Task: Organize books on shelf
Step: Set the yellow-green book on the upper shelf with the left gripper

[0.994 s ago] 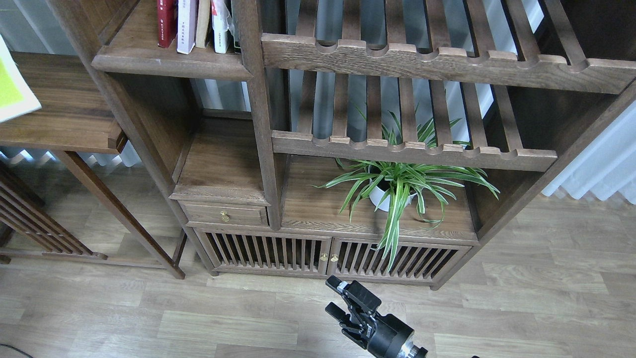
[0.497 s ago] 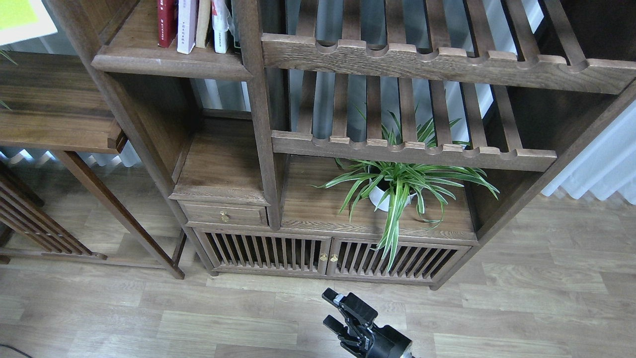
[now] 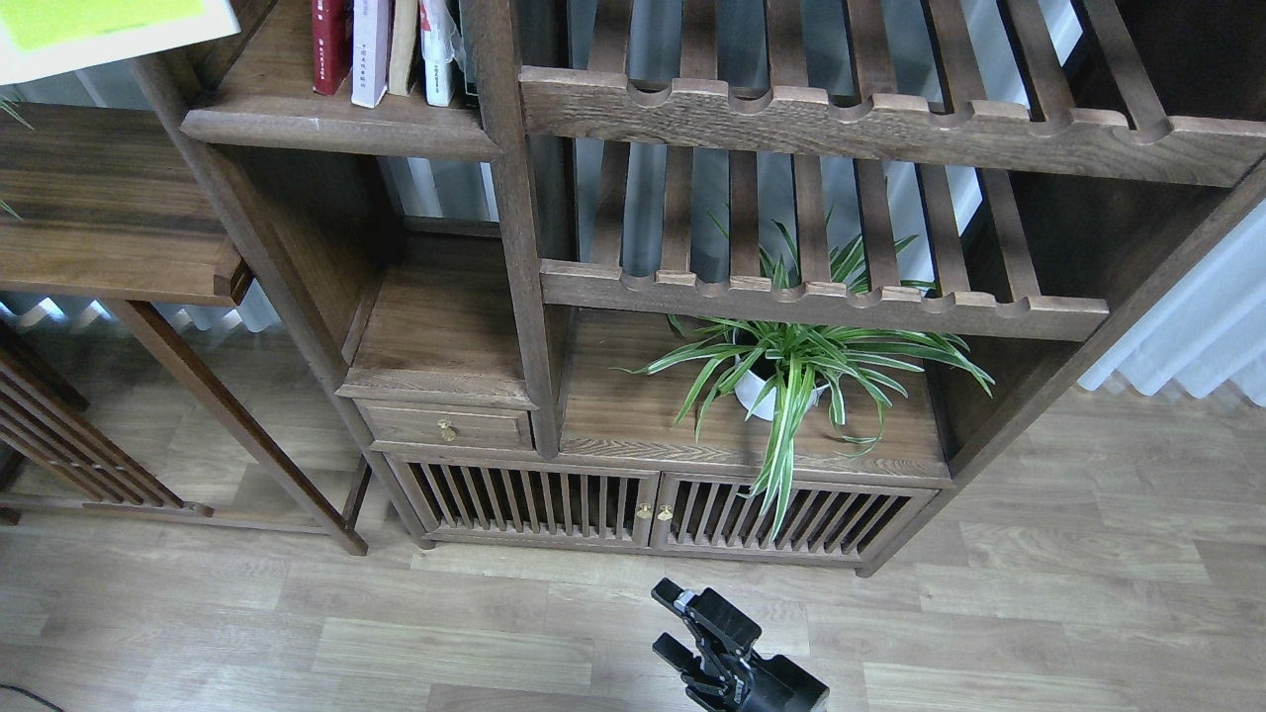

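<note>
Yellow-green thin paperback book (image 3: 109, 30) at top left corner, above the dark brown wooden desk (image 3: 109, 213), beside the solid brown shelf (image 3: 336, 124). Right black two-finger hand (image 3: 675, 623) low, fingers spread, empty.

Pale plank floor (image 3: 1039, 593) (white curtains (image 3: 1197, 326))

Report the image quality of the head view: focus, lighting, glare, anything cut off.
Head view: sharp throughout, with even daylight; pale curtains look bright behind the slatted racks; the yellow-green book is cropped at the top-left corner; right end effector dark, partly cropped at the bottom edge.
</note>
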Available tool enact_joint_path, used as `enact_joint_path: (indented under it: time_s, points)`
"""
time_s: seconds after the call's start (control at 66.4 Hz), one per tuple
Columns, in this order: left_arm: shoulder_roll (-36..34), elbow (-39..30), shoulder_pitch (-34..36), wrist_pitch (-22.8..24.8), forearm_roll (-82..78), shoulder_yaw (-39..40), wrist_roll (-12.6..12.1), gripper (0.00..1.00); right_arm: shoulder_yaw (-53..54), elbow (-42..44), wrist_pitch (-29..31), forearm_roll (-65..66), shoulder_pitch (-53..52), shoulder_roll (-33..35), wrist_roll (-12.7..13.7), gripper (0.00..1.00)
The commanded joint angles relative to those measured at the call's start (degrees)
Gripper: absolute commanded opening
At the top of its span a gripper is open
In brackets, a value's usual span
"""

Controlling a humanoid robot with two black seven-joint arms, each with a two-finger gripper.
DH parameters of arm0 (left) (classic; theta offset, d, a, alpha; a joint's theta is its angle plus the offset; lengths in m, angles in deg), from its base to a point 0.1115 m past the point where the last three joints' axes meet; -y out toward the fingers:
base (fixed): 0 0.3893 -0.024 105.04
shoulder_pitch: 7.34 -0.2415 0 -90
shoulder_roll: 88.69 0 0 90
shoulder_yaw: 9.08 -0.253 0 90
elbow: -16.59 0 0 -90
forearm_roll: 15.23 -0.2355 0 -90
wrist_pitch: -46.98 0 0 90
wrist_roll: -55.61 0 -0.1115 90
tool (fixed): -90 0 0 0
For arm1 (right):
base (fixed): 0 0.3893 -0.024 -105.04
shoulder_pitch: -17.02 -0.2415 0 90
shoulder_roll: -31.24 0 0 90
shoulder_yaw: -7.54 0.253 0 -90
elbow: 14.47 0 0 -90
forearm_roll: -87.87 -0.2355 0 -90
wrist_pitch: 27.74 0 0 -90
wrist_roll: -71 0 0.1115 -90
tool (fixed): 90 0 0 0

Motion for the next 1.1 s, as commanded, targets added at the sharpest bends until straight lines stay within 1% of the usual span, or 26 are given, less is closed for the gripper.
enact_joint_path:
  time_s: [0.0, 0.136, 0.256, 0.346, 0.452, 0.467, 0.497, 0.512, 0.542, 0.557, 0.587, 0.617, 0.693, 0.708, 0.738, 0.753, 0.783, 0.828, 0.949, 1.009, 1.039, 1.084]
  points:
    - [4.5, 3.9, 3.3, 0.0, -6.0, 0.4, 0.0, 0.03, 0.0, 0.0, 0.0, -0.1, 0.2, 0.0, -0.1, 0.99]
    - [7.5, 6.4, 5.8, 0.0, -11.6, 0.5, 0.0, 0.03, 0.0, 0.0, 0.0, -0.2, 0.2, 0.0, -0.1, 0.99]
    - [7.7, 6.2, 7.5, 0.0, -15.1, 0.5, 0.0, 0.03, 0.0, -0.1, 0.0, -0.2, 0.2, 0.0, -0.1, 0.99]
    - [7.7, 7.1, 10.3, 0.0, -16.8, 0.0, 0.0, 0.03, 0.0, 0.0, 0.0, -0.2, 0.2, -0.1, -0.1, 0.99]
    - [8.6, 8.6, 10.7, 0.0, -18.2, -0.2, 0.0, 0.03, 0.1, -0.1, 0.0, -0.2, 0.3, -0.2, -0.1, 0.99]
    - [10.0, 8.9, 10.7, 0.0, -19.0, -0.2, 0.0, 0.03, 0.1, -0.1, 0.0, -0.2, 0.3, -0.4, -0.1, 0.99]
    - [10.7, 9.2, 10.6, 0.0, -19.6, -0.2, 0.1, 0.03, 0.1, -0.1, 0.0, -0.2, 0.3, -0.5, -0.1, 0.99]
    - [10.9, 9.2, 10.6, 0.0, -20.4, -0.2, 1.0, 0.03, 0.1, -0.1, 0.0, -0.2, 0.3, -0.5, -0.1, 0.99]
    - [11.2, 9.2, 10.4, 0.0, -20.9, -0.2, 1.8, 0.03, 0.1, -0.1, 0.0, -0.2, 0.3, -0.5, -0.1, 0.99]
    - [11.3, 9.2, 10.4, 0.0, -21.4, -0.2, 2.9, 0.03, 0.1, -0.1, 0.0, -0.2, 0.3, -0.5, -0.1, 0.99]
    - [11.4, 9.3, 10.4, 0.0, -21.8, -0.2, 3.9, 0.03, 0.1, -0.1, 0.0, -0.2, 0.3, -0.5, -0.1, 0.99]
    - [11.4, 9.3, 10.3, 0.0, -22.3, -0.4, 5.7, 0.03, 0.1, -0.1, 0.0, -0.2, 0.4, -0.5, -0.1, 0.99]
    - [11.7, 9.3, 10.1, 0.0, -23.7, -0.6, 10.6, 0.03, 0.1, -0.1, 0.0, -0.2, 0.6, -0.5, -0.1, 0.99]
    - [12.0, 9.4, 10.0, 0.0, -24.1, -0.8, 12.3, 0.03, 0.1, -0.1, 0.0, -0.2, 0.6, -0.5, -0.1, 0.99]
    - [12.4, 9.4, 9.9, 0.0, -24.5, -0.9, 14.0, 0.03, 0.1, -0.1, 0.0, -0.2, 0.6, -0.5, -0.1, 0.99]
    - [12.8, 9.4, 9.8, 0.0, -25.0, -1.2, 15.6, 0.03, 0.1, -0.1, 0.0, -0.2, 0.6, -0.5, -0.1, 0.99]
    - [13.0, 9.5, 9.9, 0.0, -25.5, -1.7, 17.2, 0.04, 0.3, -0.1, 0.0, -0.2, 0.6, -0.5, -0.1, 0.99]
    - [13.1, 9.7, 9.9, 0.0, -25.6, -2.3, 18.5, 0.04, 0.6, -0.1, 0.0, -0.2, 0.6, -0.6, -0.1, 0.99]
    - [13.1, 10.6, 9.9, 0.0, -25.7, -3.8, 19.5, 0.04, 0.8, -0.1, 0.0, -0.2, 0.7, -0.7, -0.1, 0.99]
    - [13.3, 11.3, 9.8, 0.0, -26.0, -4.2, 20.5, 0.04, 0.8, -0.1, 0.0, -0.2, 0.7, -0.7, -0.1, 0.99]
    - [13.4, 11.9, 9.8, 0.0, -26.3, -4.4, 21.4, 0.04, 0.8, -0.1, 0.0, -0.2, 0.9, -0.7, -0.1, 0.99]
    - [13.7, 12.9, 9.8, 0.0, -27.2, -4.8, 23.6, 0.04, 0.9, -0.1, 0.0, -0.2, 1.1, -0.7, -0.1, 0.99]
